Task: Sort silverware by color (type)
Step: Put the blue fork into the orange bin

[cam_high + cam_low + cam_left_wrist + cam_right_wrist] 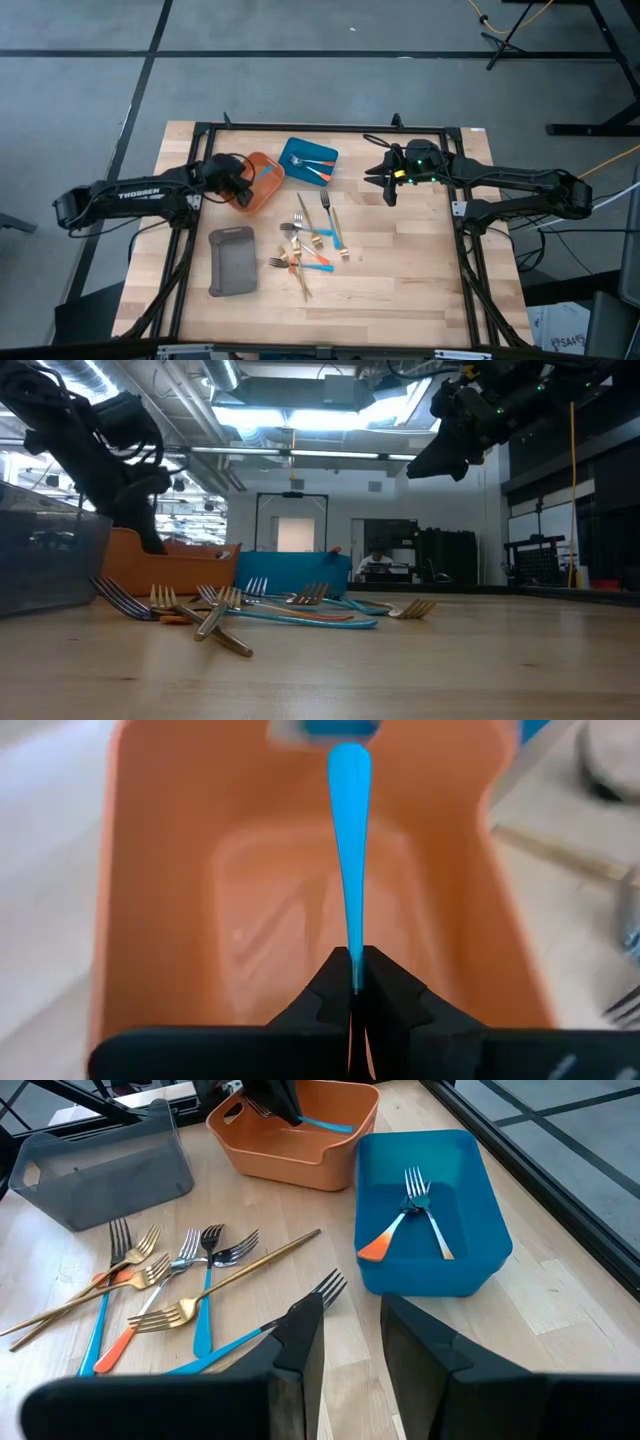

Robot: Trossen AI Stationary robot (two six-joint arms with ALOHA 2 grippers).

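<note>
A blue-handled piece of silverware [350, 850] sticks out of my left gripper [352, 970], which is shut on it over the inside of the orange tray [265, 180]. Its metal end is hidden behind the fingers. The blue tray [425, 1210] holds an orange-handled fork [395, 1230] and another piece of silverware. Several forks with orange, blue and gold handles [310, 245] lie in a loose pile on the table's middle. My right gripper [350, 1340] hangs open above the table, to the right of the blue tray, with nothing between its fingers. My left gripper pinches the narrow part of the blue handle [352, 945] between its two fingers. The fingers slant down from the table's left side, and the handle runs on forward in line with them. The handle's wide free end [350, 765] reaches toward the tray's far wall.
A grey tray [232, 262] stands on the table's left half, nearer the front edge. The orange and blue trays [308, 162] sit side by side at the back. Bare wood [400, 270] lies to the right of the pile.
</note>
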